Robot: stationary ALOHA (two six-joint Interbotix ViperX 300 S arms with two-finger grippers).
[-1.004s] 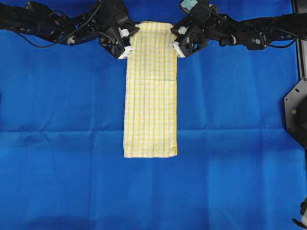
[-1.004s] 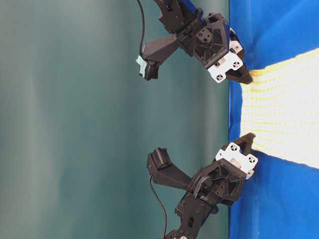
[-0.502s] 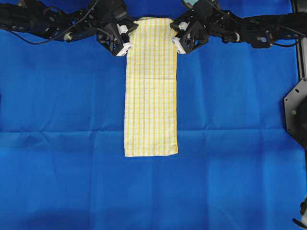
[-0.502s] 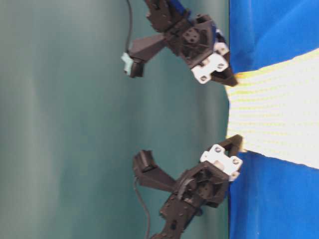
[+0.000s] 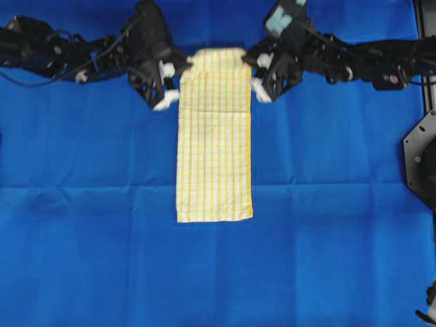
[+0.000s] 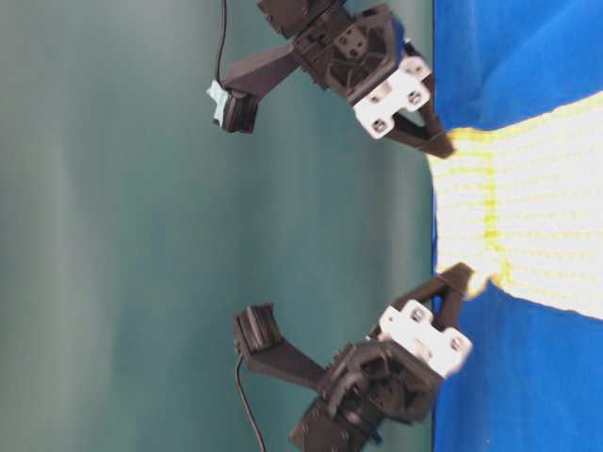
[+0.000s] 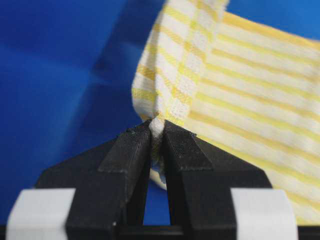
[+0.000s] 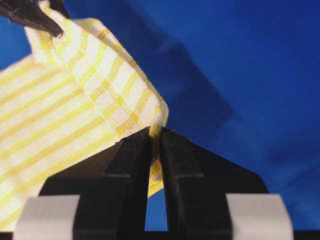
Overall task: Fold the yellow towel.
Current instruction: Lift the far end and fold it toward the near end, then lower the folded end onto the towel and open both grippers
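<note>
Each end effector, left (image 5: 182,68) and right (image 5: 249,65), pinches a far corner of the yellow towel (image 5: 214,153), apparently lifted off the blue cloth (image 5: 88,204).

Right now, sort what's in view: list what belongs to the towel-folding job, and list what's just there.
Part of the job:
- yellow towel, a long strip with its far end lifted
- left gripper, shut on one far corner
- right gripper, shut on the other far corner

Just there:
- blue cloth covering the table
- black bracket at the right edge

Place: a robot lab bench.
Surface: a table under a plain blue cloth (image 5: 102,259).
Backdrop: a green screen (image 6: 113,226).
Equipment: two black robot arms.
</note>
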